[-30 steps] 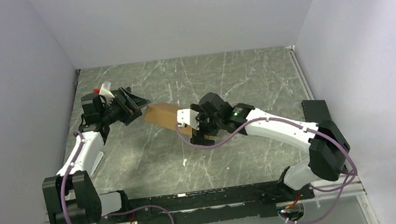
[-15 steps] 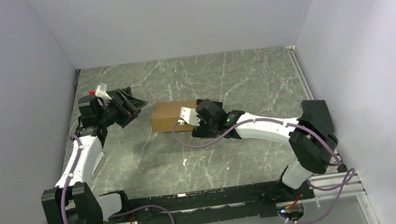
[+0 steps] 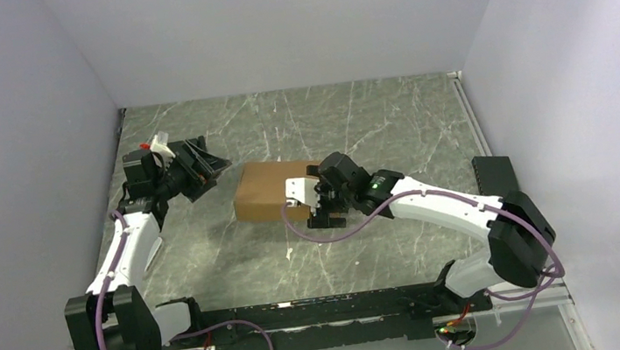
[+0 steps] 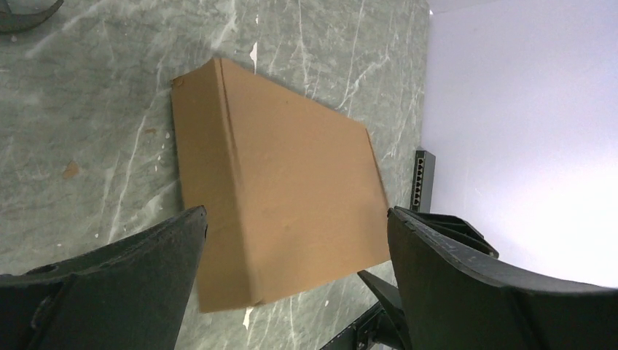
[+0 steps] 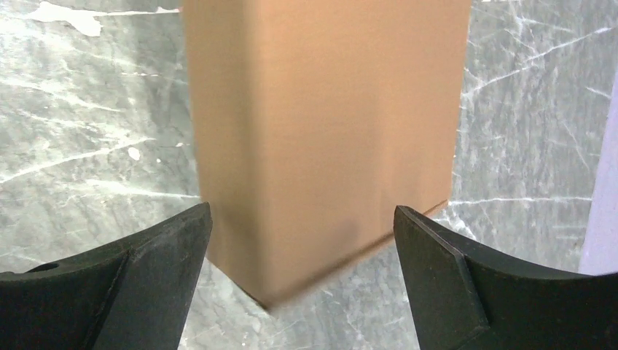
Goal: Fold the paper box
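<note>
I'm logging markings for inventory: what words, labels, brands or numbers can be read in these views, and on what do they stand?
No text can be read in any view.
The paper box shows plain brown faces, with no print or label.
The table bears only marble veining.

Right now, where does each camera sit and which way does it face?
Top external: high behind the bases, looking down on the table, left gripper, right gripper and paper box.
Left wrist: on the left gripper, facing the box between its open fingers.
Right wrist: on the right gripper, close to the box, open fingers framing it.
Shared: every view shows the box.
</note>
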Controlling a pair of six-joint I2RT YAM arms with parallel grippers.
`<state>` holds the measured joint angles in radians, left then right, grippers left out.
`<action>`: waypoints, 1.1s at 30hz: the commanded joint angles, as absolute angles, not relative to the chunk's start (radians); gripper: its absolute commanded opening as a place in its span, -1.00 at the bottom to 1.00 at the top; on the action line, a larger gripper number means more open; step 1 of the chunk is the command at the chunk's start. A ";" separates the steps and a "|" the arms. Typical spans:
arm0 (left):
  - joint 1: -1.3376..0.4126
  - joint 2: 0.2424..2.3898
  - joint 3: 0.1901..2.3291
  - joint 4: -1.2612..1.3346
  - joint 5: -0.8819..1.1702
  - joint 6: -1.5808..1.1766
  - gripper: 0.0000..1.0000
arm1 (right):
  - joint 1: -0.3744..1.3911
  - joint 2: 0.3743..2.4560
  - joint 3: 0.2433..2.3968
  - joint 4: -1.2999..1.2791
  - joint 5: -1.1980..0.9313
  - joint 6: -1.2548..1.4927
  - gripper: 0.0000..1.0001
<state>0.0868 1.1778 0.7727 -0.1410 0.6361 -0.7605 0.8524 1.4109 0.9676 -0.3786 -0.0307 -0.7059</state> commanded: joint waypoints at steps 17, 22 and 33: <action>0.092 1.159 0.777 -0.147 0.788 -0.722 0.96 | 0.527 1.324 1.064 -0.400 -0.421 -0.491 0.99; 0.091 1.170 0.842 -0.316 0.687 -0.603 0.97 | 0.301 1.313 1.035 -0.365 -0.586 -0.320 0.99; 0.147 1.071 1.014 -0.481 0.505 -0.486 0.99 | -0.081 1.150 1.009 -0.254 -0.643 -0.066 1.00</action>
<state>0.1120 1.1534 0.8703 -0.4038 0.6140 -0.5800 0.0288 1.2243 0.9985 -0.3283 -0.6083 -0.1913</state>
